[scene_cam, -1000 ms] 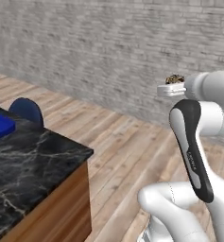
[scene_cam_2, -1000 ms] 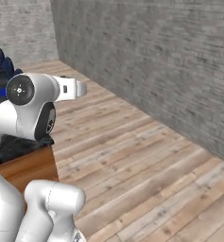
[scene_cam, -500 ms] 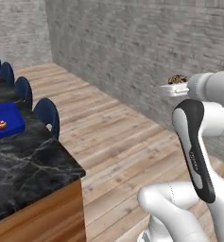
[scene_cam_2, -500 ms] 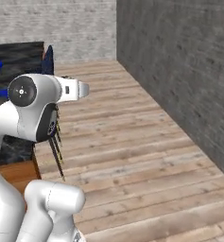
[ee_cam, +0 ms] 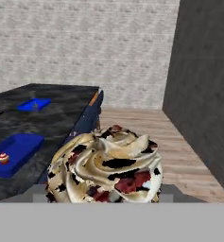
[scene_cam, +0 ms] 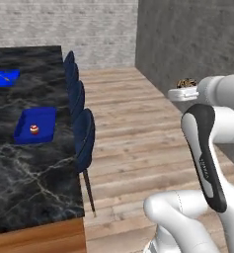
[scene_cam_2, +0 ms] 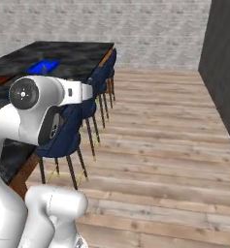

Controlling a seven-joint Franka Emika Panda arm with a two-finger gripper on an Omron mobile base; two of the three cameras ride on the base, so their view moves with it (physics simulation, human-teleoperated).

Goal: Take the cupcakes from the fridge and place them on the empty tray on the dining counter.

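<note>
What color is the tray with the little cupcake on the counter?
Bright blue. The tray on the dining counter shows best in the left base view.

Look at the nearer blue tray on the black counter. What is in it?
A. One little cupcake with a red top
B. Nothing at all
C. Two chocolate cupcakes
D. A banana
A. A single small cupcake with a red top sits inside the nearer blue tray on the black marble dining counter; the hand view shows the same one there.
</note>
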